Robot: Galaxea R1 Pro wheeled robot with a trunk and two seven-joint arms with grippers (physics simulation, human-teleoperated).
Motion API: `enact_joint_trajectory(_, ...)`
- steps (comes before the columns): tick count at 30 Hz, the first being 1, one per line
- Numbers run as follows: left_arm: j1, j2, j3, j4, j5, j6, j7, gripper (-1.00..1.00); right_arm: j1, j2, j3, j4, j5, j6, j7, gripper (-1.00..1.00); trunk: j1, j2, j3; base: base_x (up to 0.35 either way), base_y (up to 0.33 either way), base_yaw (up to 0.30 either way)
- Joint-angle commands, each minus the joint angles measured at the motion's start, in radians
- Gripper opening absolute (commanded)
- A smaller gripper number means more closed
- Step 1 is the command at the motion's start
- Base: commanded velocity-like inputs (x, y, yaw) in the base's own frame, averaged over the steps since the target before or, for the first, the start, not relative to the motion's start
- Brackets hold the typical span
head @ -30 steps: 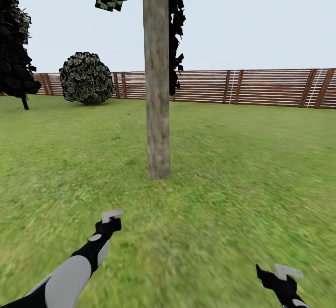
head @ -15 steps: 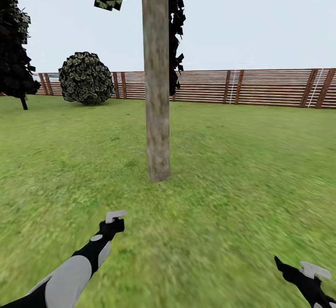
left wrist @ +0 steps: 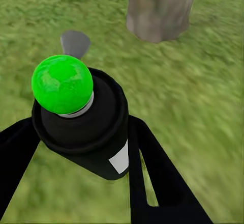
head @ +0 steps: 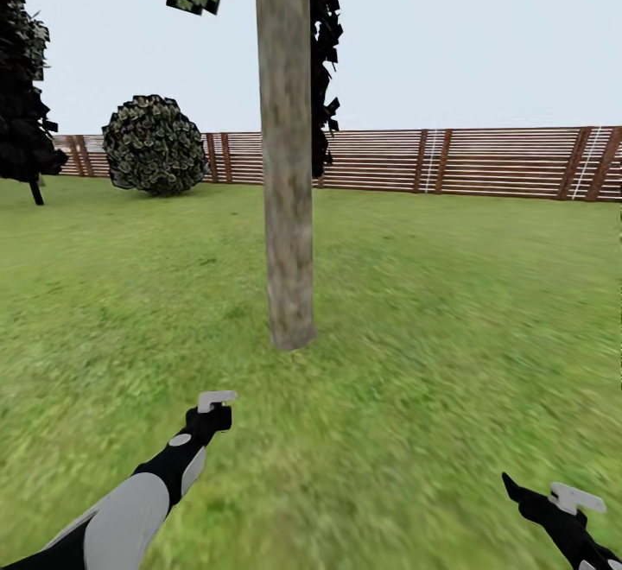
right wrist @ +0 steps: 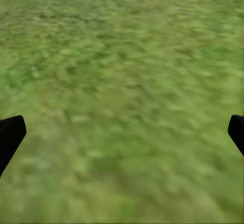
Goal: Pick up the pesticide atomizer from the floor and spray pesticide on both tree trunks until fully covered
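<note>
In the left wrist view a small black pesticide atomizer (left wrist: 86, 127) with a bright green round tip (left wrist: 62, 83) sits between the dark fingers of my left gripper (left wrist: 84, 152), which is shut on it. Just beyond it stands the base of a thick mottled grey-brown tree trunk (left wrist: 160, 5). In the head view that trunk (head: 287, 164) rises from the grass straight ahead, with my left gripper (head: 210, 413) low on the near left side of it, well short of the bark. My right gripper (head: 553, 499) hangs open over bare grass at the lower right, its fingertips (right wrist: 10, 135) wide apart.
Short green lawn (head: 449, 311) spreads all around the trunk. A brown slatted fence (head: 484, 162) closes the far side. A round leafy bush (head: 155, 145) stands by the fence at the left, and a dark narrow tree (head: 22, 104) at the far left edge.
The whole view has moved forward, so the trunk looks nearer and larger. My right gripper has shifted to the right in the head view. My left gripper still holds the atomizer.
</note>
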Motion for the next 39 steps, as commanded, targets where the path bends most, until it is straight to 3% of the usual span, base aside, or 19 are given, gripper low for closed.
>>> enact_joint_trajectory(1,0.0,0.0,0.008,-0.001,-0.004,-0.002,-0.006,-1.0,-0.001,0.0,-0.007,0.001,-0.003,-0.001,0.01,1.0,0.0,0.0,-0.001,0.328,0.0,-0.207)
enact_joint_trajectory(7,0.0,0.0,0.007,0.001,-0.008,-0.001,-0.01,-1.0,-0.001,0.0,-0.007,0.002,-0.004,0.0,0.011,1.0,0.0,0.0,-0.001,0.328,0.0,-0.272)
enact_joint_trajectory(12,0.0,0.0,-0.027,0.001,-0.061,0.024,-0.011,-1.0,-0.001,0.0,-0.007,0.001,-0.003,0.0,0.011,1.0,0.0,0.0,-0.001,0.328,0.0,-0.11)
enact_joint_trajectory(13,0.0,0.0,-0.035,0.001,-0.066,0.062,-0.012,-1.0,-0.001,0.0,-0.007,0.001,-0.003,0.0,0.011,1.0,0.0,0.0,-0.001,0.327,0.0,-0.02)
enact_joint_trajectory(15,-0.001,0.002,-0.05,-0.008,-0.072,0.215,-0.013,-1.0,-0.001,0.0,-0.007,0.001,-0.003,0.0,0.011,1.0,0.0,0.0,-0.001,0.173,0.0,-0.008)
enact_joint_trajectory(19,-0.01,0.002,-0.058,-0.049,-0.074,0.388,-0.076,-1.0,-0.001,0.0,-0.007,0.001,-0.003,0.0,0.012,1.0,0.0,0.0,-0.001,0.039,0.0,-0.002)
enact_joint_trajectory(24,-0.058,-0.004,-0.06,-0.105,-0.074,0.638,-0.105,-1.0,-0.001,0.0,-0.007,0.001,-0.003,0.0,0.013,1.0,0.0,0.0,-0.001,0.005,0.0,0.0)
enact_joint_trajectory(28,-0.075,-0.005,-0.062,-0.16,-0.073,0.692,-0.125,-1.0,-0.001,0.0,-0.007,0.001,-0.003,0.0,0.015,1.0,0.0,0.0,-0.001,0.0,0.0,0.0)
enact_joint_trajectory(37,-0.08,-0.006,-0.069,-0.168,-0.073,0.704,-0.145,-1.0,-0.001,0.0,-0.007,0.001,-0.003,0.0,0.015,1.0,0.0,0.0,-0.001,0.0,0.0,-0.159)
enact_joint_trajectory(39,-0.08,-0.006,-0.119,-0.163,-0.073,0.718,-0.145,-1.0,-0.001,0.0,-0.007,0.001,-0.003,0.0,0.015,1.0,0.0,0.0,-0.001,0.0,0.0,-0.094)
